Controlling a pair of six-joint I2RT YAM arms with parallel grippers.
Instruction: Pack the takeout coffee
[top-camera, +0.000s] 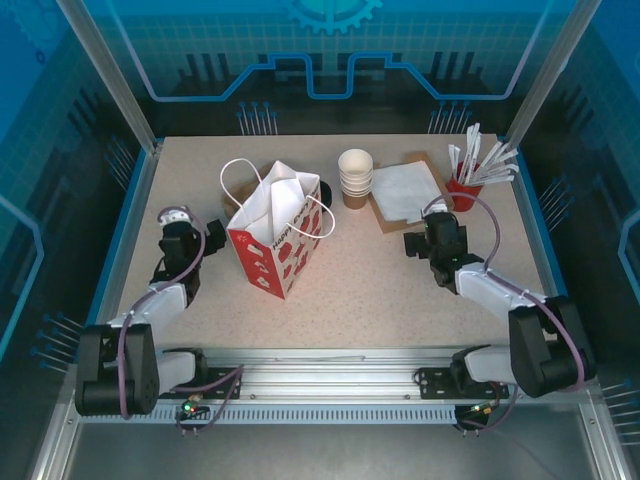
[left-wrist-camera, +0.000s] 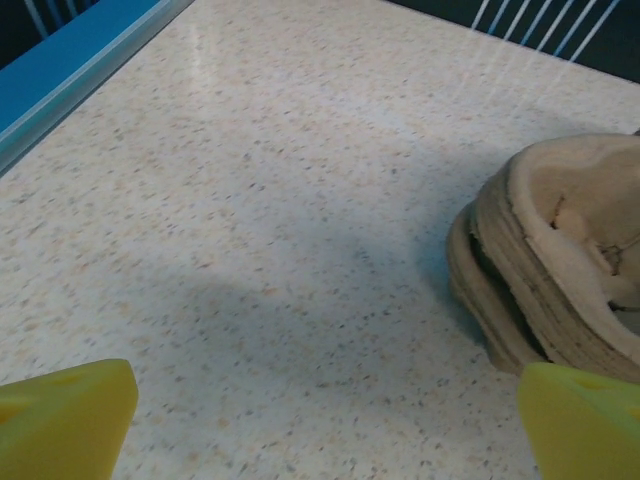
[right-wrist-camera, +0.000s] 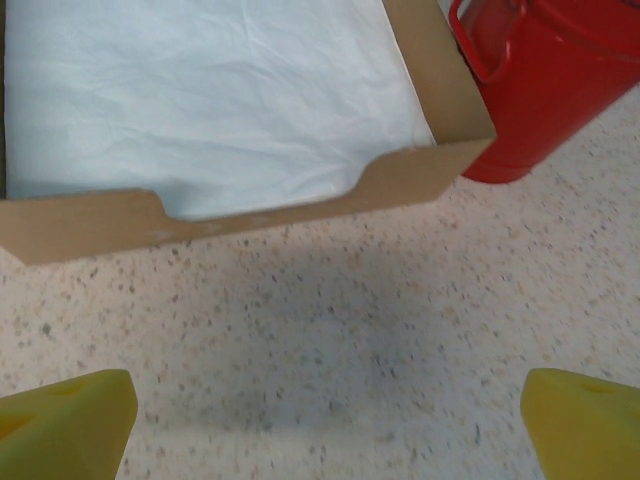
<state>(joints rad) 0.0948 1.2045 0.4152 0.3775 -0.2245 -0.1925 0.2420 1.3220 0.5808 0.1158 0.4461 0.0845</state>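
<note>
The left pincer (left-wrist-camera: 325, 425) gapes wide and empty over the bench (left-wrist-camera: 250, 200), a red-and-white gift bag (top-camera: 280, 235) near it (whether the takeout coffee sits inside, I cannot tell); further right, the right pincer (right-wrist-camera: 325, 420) stands equally wide, empty, near the napkin box (right-wrist-camera: 240, 215) and red pot (right-wrist-camera: 545, 80)

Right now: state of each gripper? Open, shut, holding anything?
Left gripper: open, jaws wide, holding nothing.
Right gripper: open, jaws wide, holding nothing.
</note>
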